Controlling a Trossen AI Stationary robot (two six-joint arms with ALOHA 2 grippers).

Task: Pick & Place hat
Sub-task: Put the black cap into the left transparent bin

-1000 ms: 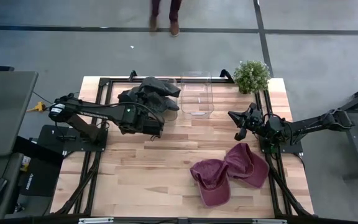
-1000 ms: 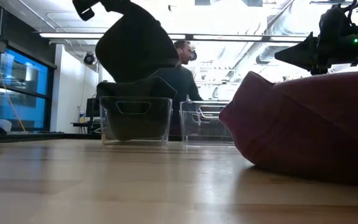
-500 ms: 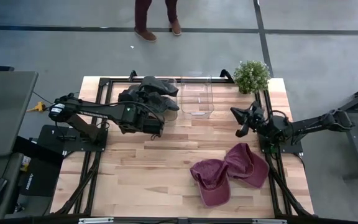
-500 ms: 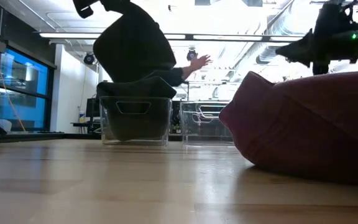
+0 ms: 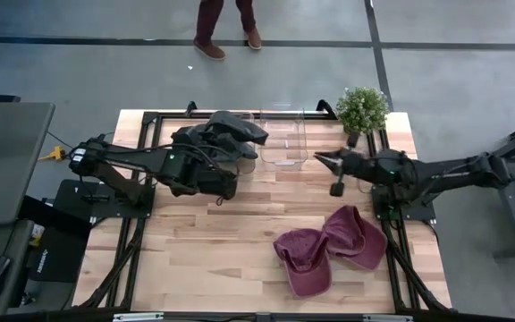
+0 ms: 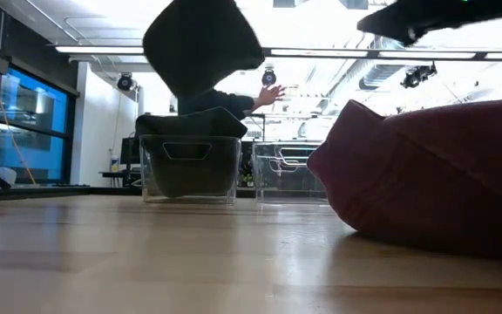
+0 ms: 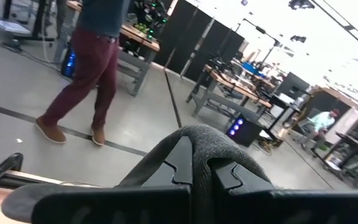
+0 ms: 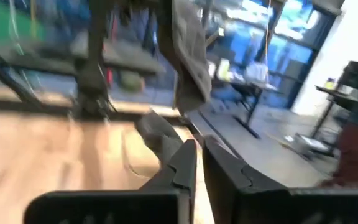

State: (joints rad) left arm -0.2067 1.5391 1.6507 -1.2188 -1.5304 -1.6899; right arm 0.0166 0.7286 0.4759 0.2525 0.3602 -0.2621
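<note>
Where the pale wooden slatted worktop [image 5: 195,241] begins at its left, the left hand [image 5: 224,145] is clenched on a dark grey fabric hat [image 5: 232,128], lifted above a clear plastic bin [image 6: 190,167] already holding dark hats. Just beside it stands a second clear plastic bin [image 5: 282,136], then the right hand [image 5: 327,170], fingers slightly parted and opening, holding nothing, near a small green potted plant [image 5: 362,109]. Two maroon fabric caps [image 5: 329,246], touching each other, lie on the worktop's near right part; a person's maroon-trousered legs [image 5: 225,20] stand on the floor beyond.
</note>
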